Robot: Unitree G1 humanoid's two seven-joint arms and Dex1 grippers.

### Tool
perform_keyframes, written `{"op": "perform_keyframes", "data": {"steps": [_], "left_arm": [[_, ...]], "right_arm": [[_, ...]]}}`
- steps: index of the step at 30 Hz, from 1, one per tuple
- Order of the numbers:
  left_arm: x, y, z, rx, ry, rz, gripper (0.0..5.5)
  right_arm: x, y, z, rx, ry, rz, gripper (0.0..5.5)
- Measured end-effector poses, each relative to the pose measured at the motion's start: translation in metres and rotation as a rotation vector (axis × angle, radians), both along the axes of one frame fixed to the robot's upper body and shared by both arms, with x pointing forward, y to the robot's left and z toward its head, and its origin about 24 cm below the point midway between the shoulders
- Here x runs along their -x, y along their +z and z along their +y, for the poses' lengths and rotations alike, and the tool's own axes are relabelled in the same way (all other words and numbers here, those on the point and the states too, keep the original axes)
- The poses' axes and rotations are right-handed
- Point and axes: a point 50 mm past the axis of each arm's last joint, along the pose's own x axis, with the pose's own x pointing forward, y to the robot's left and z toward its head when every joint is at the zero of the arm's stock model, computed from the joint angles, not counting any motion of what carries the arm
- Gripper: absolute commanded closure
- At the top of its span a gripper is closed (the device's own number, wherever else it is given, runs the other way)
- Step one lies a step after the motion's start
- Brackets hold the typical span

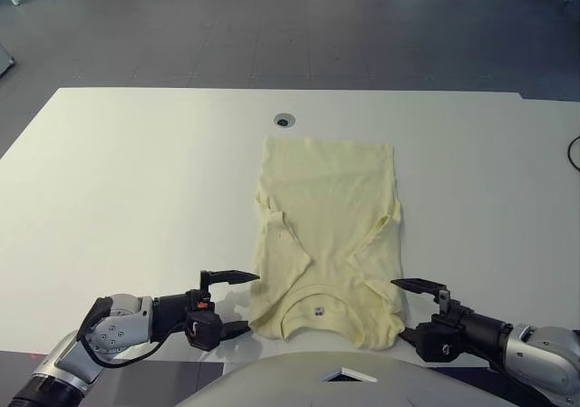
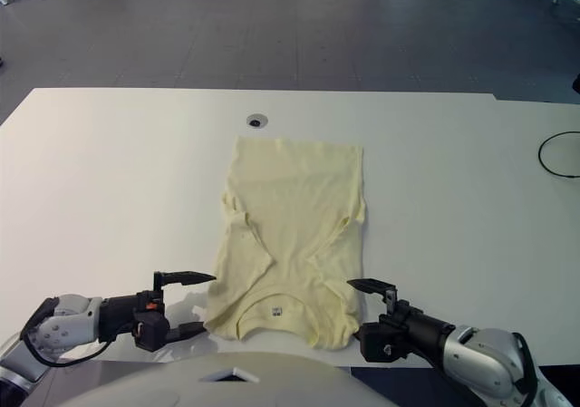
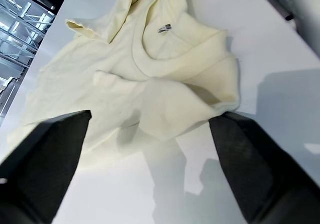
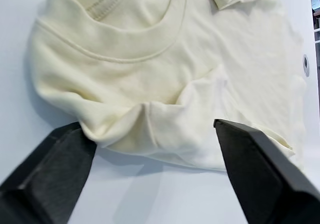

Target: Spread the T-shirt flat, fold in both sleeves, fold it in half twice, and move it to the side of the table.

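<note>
The pale yellow T-shirt (image 1: 328,226) lies on the white tabletop (image 1: 136,180), about midway between its left and right edges. The collar is toward the near edge and the hem toward the far edge, stopping just short of a small round cable hole (image 1: 285,120). Both sleeves are turned in over the body, so the outline is a long, narrow rectangle, somewhat rumpled along the sides. A small label (image 1: 318,312) shows inside the neckline.

The left gripper (image 1: 252,302) sits low at the near edge, just beside the shirt's near-left shoulder corner. Its two dark fingers (image 3: 45,154) are spread wide, one above the other, with nothing between them. In the left wrist view the folded shoulder lies just ahead of the gap, not touched.

The right gripper (image 1: 399,307) mirrors it at the near-right shoulder corner. Its fingers (image 4: 260,169) are also parted wide and hold nothing, and the thick folded edge of the shoulder lies between the tips.

A loop of black cable (image 2: 560,153) lies near the right edge of the tabletop, well apart from the shirt
</note>
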Motion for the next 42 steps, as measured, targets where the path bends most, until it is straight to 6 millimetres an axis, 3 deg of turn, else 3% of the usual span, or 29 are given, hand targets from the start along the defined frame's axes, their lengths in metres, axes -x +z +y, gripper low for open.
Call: {"op": "perform_keyframes", "data": {"steps": [23,31,35,42], "left_arm": [[0.003,-0.007,-0.006,-0.031,-0.054,0.013,5.49],[0.01,-0.007,-0.008,-0.039,-0.086,0.052,5.5],[0.012,-0.005,-0.002,-0.064,-0.062,0.123,5.5],[0.0,0.026,-0.002,0.026,0.007,0.184,5.5]], "right_arm": [[0.005,-0.01,0.001,-0.001,0.048,0.08,5.36],[0.0,-0.005,-0.003,-0.062,0.07,0.149,5.38],[-0.016,0.006,-0.011,-0.124,0.052,0.175,5.39],[-0.038,0.025,-0.015,-0.316,-0.006,0.258,5.39]]}}
